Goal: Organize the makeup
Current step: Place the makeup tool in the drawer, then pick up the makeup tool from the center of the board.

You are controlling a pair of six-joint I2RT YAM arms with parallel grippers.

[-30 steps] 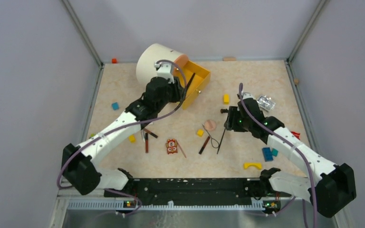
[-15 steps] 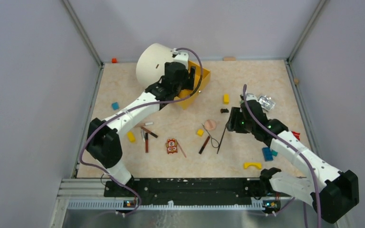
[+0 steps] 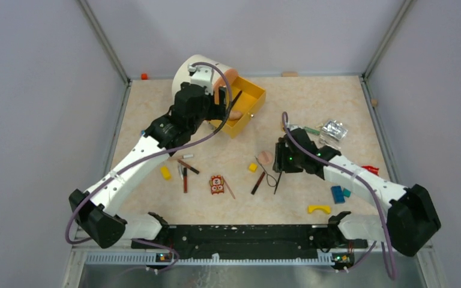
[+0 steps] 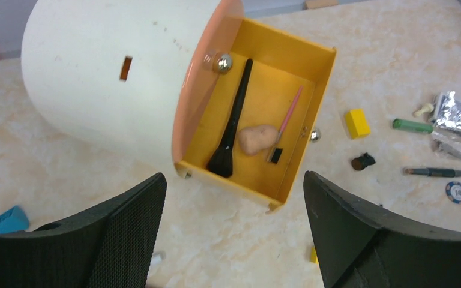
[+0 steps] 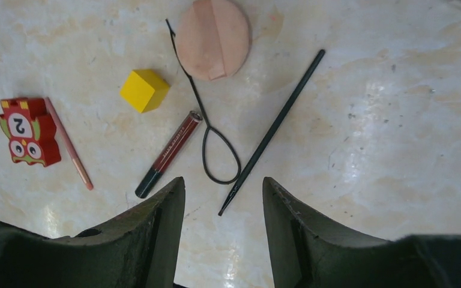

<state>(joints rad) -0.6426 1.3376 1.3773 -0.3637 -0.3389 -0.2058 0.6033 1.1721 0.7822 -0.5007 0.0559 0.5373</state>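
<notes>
Hovering empty, fingers [image 5: 150, 240] apart, right gripper [image 5: 222, 186] sits over thin black stick [image 5: 273, 129] lying on table [image 5: 396, 150] just beside, perhaps touching, wire-loop tool [image 5: 207, 129]; judged best to pinch stick alone, clear of loop; left gripper [image 4: 234, 180] gapes empty above yellow drawer [image 4: 312, 114].

Overhead spans table [image 3: 312, 102]; wrist cameras look down close.

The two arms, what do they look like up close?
The left arm and right arm have white tube-like links joined by chunky black joints, each trailed by a purple cable. The left pincer and right pincer are black, with two broad fingers; small green lights glow near the right wrist.
</notes>
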